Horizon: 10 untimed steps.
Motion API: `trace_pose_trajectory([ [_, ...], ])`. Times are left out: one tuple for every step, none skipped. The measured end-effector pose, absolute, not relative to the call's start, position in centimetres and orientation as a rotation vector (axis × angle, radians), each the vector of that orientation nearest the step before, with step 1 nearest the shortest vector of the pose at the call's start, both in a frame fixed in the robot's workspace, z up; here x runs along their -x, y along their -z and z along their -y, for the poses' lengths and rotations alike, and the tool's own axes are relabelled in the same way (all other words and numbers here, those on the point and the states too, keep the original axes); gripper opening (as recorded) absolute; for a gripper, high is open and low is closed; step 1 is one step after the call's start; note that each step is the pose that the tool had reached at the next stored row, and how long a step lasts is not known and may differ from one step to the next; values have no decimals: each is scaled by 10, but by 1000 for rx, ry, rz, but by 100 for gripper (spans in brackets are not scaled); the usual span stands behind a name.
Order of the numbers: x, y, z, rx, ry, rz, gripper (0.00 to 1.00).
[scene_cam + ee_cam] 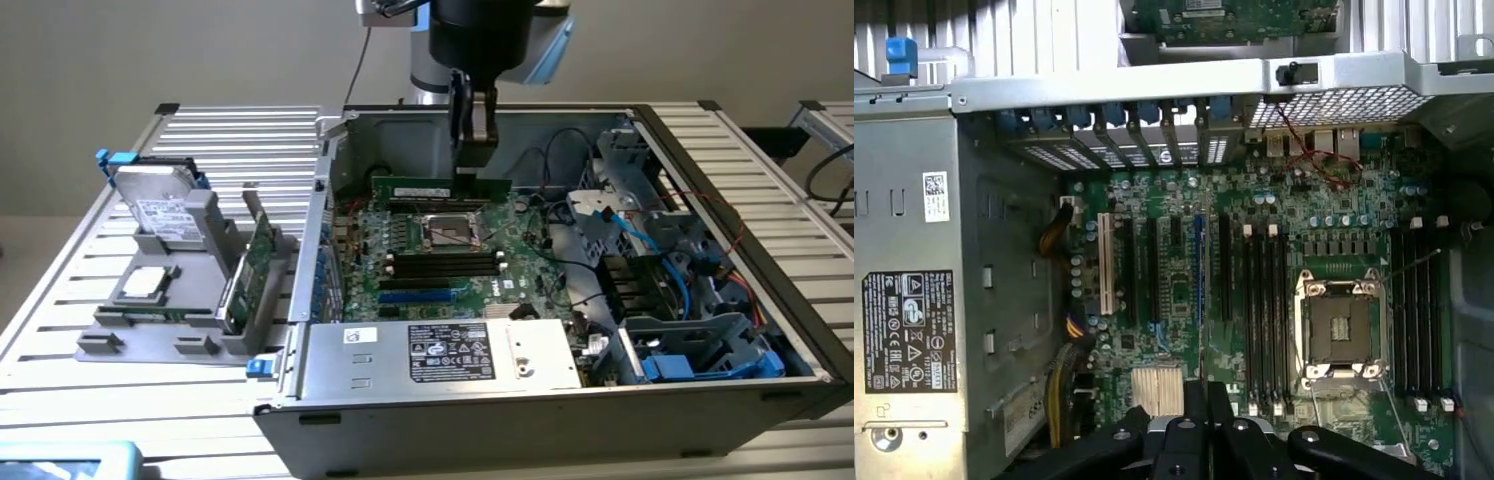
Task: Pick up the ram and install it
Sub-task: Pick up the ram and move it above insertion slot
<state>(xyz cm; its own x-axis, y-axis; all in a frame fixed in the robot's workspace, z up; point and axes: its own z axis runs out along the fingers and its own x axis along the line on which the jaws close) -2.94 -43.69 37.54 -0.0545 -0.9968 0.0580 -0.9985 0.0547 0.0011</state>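
Note:
The ram (424, 188) is a long thin green stick that hangs level above the motherboard (400, 235), over the far part of the open computer case (534, 425). My gripper (474, 150) reaches down from above and is shut on the ram's upper edge, right of its middle. Black memory slots (441, 262) lie below, on the near side of the processor socket (454, 232). In the wrist view my gripper (1199, 425) hovers over the board, between the expansion slots (1139, 270) and the memory slots (1264, 310) beside the socket (1341, 325).
A silver power supply (441, 352) fills the case's near side. Blue and black cables (641, 240) and drive cages (701, 350) crowd the exterior view's right. Outside the case on the left, a grey fixture (147, 335) holds a hard drive (167, 215) and a green expansion card (254, 270).

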Motion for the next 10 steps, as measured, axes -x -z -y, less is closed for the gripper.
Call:
trace_pose_trajectory([
  [29, -374, 434, -2130, -61, 2250, 13],
  [28, -373, 430, -2131, -62, 2250, 13],
  [28, -372, 428, -2131, -63, 2250, 13],
  [27, -371, 425, -2132, -63, 2250, 13],
  [26, -369, 423, -2132, -63, 2250, 13],
  [25, -368, 422, -2133, -63, 2250, 13],
  [24, -366, 420, -2133, -64, 2250, 13],
  [23, -365, 418, -2133, -64, 2250, 13],
  [22, -363, 417, -2133, -64, 2250, 13],
  [22, -362, 416, -2133, -64, 2250, 13],
])
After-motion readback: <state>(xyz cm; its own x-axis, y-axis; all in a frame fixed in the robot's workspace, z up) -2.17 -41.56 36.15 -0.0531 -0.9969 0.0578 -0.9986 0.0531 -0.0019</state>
